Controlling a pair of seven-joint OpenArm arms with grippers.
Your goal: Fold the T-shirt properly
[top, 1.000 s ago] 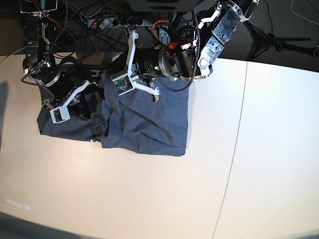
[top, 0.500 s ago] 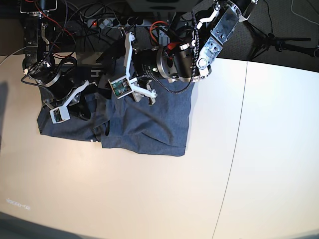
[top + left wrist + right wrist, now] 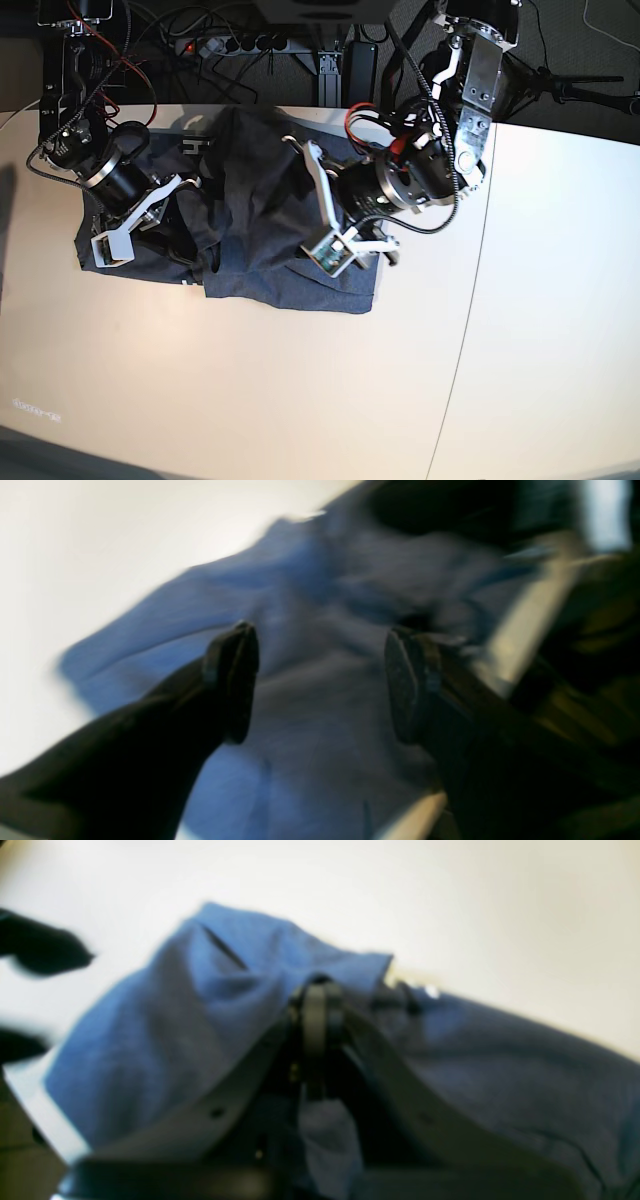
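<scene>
The T-shirt [image 3: 270, 230] lies bunched on the far left part of the desk [image 3: 300, 400], close to its back edge, with a dark hump of cloth raised near its upper middle and a flatter lower edge facing the camera in the base view. A bit of white lettering shows near the shirt's top left.

The right hand [image 3: 316, 1010] is at the shirt's left side, its fingers pressed together on nothing above the blue cloth; the wrist view shows fabric lying below the tips. The left hand [image 3: 320, 685] hangs over the shirt's right half with its fingers spread wide and nothing between them; only cloth lies beneath, blurred.

Judged from this, the work is at an early stage: the shirt is not yet laid flat, and neither side is pinched and both hands are free. The step in hand looks like gathering or spreading the garment before any real fold. The next move seems to call for the left hand to come down on an edge or corner at the shirt's right side and close on a single layer, and the right hand likewise at its left side, so both hands can draw the cloth out evenly.
</scene>
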